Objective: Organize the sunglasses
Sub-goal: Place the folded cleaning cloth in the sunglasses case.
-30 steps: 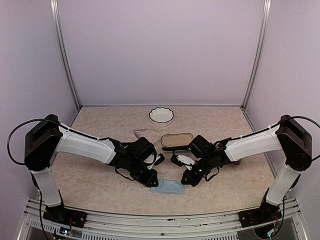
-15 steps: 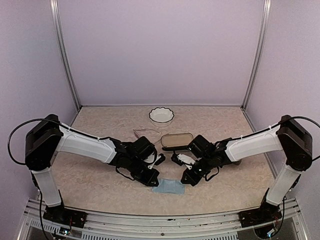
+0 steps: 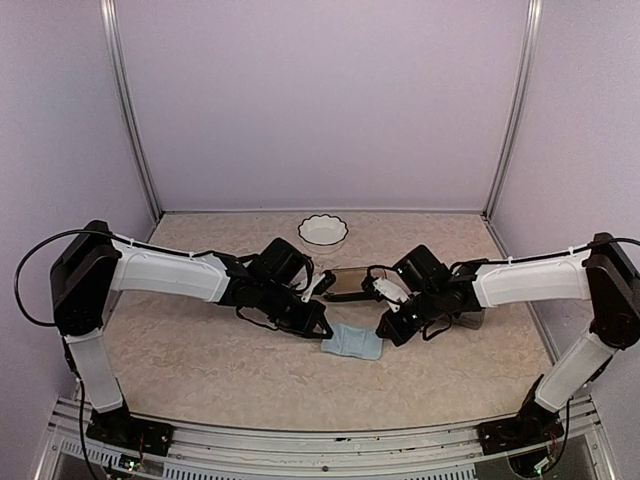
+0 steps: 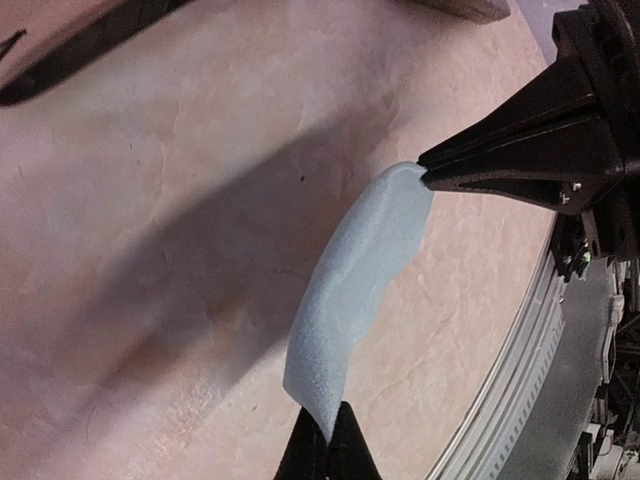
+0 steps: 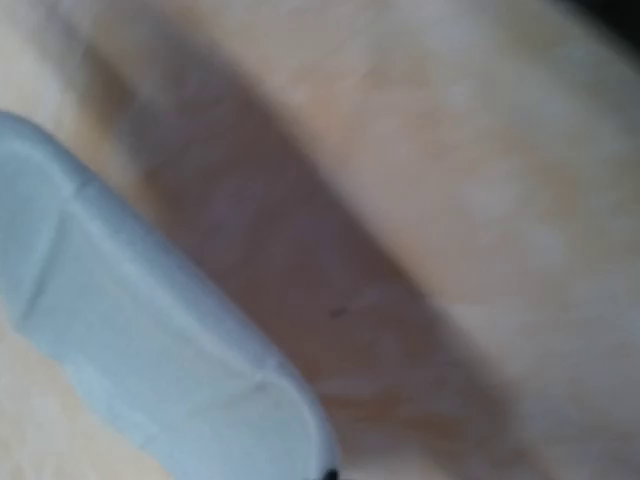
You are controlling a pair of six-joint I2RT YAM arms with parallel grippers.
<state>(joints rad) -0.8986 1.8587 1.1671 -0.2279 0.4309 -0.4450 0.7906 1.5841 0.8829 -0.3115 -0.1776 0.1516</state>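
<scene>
A pale blue cloth (image 3: 352, 341) hangs stretched between my two grippers, just above the table. My left gripper (image 3: 322, 330) is shut on its left corner; in the left wrist view the black fingertips (image 4: 330, 440) pinch the cloth (image 4: 365, 270). My right gripper (image 3: 385, 335) is shut on the opposite corner, and its black tip (image 4: 428, 178) shows nipping the cloth's far end. The right wrist view is blurred and shows the cloth (image 5: 130, 360) low on the left. I cannot make out the sunglasses; the arms cover the spot behind the cloth.
An oblong black case (image 3: 352, 282) with a brownish inside lies just behind the grippers. A white scalloped bowl (image 3: 323, 230) stands at the back. A grey case (image 3: 470, 321) peeks out under the right forearm. The table's metal front rail (image 4: 520, 380) runs close by.
The left gripper closed on the cloth's corner. Both arms then carried the cloth away from the near edge toward the black case, lifting it off the table.
</scene>
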